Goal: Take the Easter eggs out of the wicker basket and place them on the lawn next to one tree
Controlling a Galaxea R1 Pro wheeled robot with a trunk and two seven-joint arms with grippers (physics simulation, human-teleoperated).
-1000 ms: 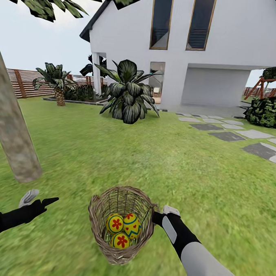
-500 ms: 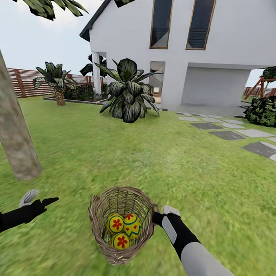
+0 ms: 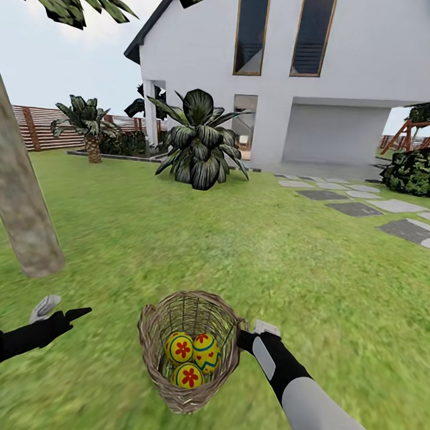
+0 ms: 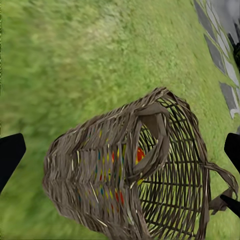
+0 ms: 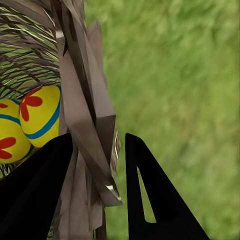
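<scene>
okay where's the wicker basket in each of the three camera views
Head view: wicker basket low centre, between the two arms, on the lawn.
Left wrist view: basket seen from the side, centre to lower right.
Right wrist view: its rim between the right gripper fingers.
Shared landmark: the Easter eggs inside.

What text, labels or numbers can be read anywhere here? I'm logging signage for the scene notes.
None: no words, numbers or brand marks are readable in any view. The Easter eggs in the wicker basket carry only painted red flowers and blue bands; the house front bears no sign.
</scene>
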